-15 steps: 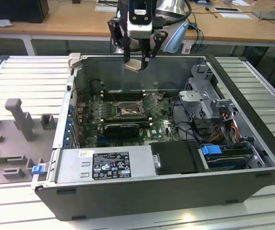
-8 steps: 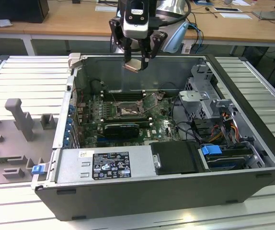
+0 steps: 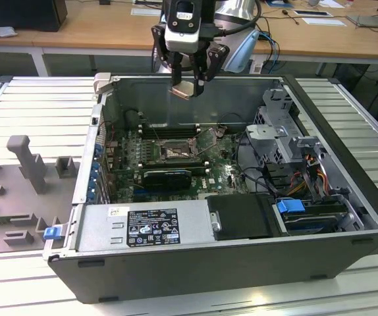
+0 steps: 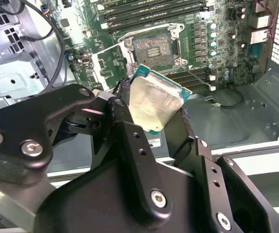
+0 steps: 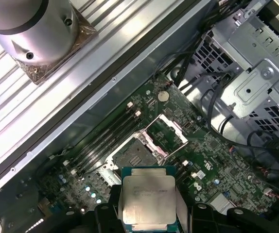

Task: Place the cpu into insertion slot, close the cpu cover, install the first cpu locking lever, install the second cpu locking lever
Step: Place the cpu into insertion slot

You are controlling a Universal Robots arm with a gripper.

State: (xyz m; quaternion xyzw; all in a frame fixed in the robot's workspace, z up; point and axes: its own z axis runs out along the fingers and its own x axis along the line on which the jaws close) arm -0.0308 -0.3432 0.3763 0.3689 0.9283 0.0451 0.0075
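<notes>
At the exterior view's left, you have a grey moulded fixture lying on the ribbed metal desk, just beside the open computer case. Further right, inside the case, the insertion slot sits on the green motherboard with its contact field bare. In the first wrist view the cpu cover stands tilted up off it. Your fingers are clamped on the cpu, one on each edge. They hold it tilted in the air near the case's far wall, well apart from the slot below. At the case's right, the silver drive cage stands beside the board.
</notes>
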